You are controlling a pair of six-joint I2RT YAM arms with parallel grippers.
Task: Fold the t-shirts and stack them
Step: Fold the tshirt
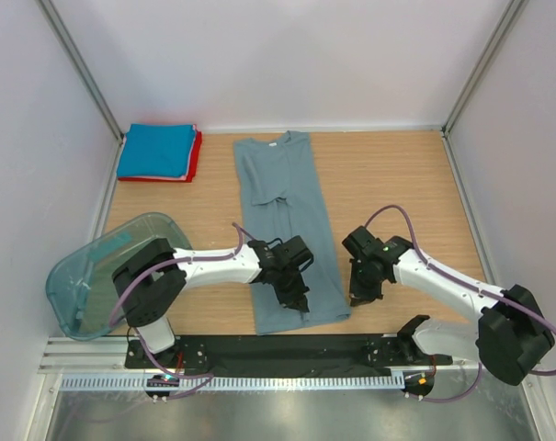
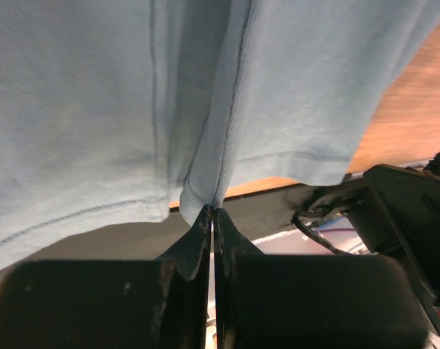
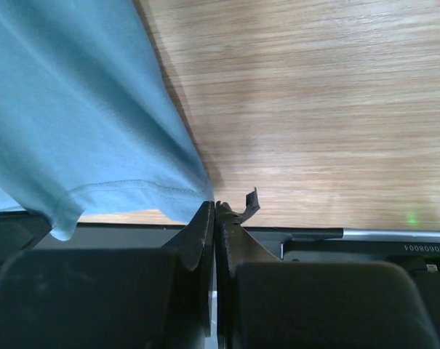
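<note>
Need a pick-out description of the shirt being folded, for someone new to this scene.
On the light wooden table, look down the middle. The dusty grey-blue cloth t-shirt lies there as a long narrow strip, collar at the far end. The bright blue tee and red tee in the far-left corner are folded square and stacked instead.

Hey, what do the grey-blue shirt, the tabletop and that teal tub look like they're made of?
Grey-blue shirt: soft matte knit cloth, probably cotton; stitched hems and creases show. Tabletop: wood or wood-look laminate, smooth, with visible grain lines. Teal tub: glossy translucent plastic; things show through its wall.
</note>
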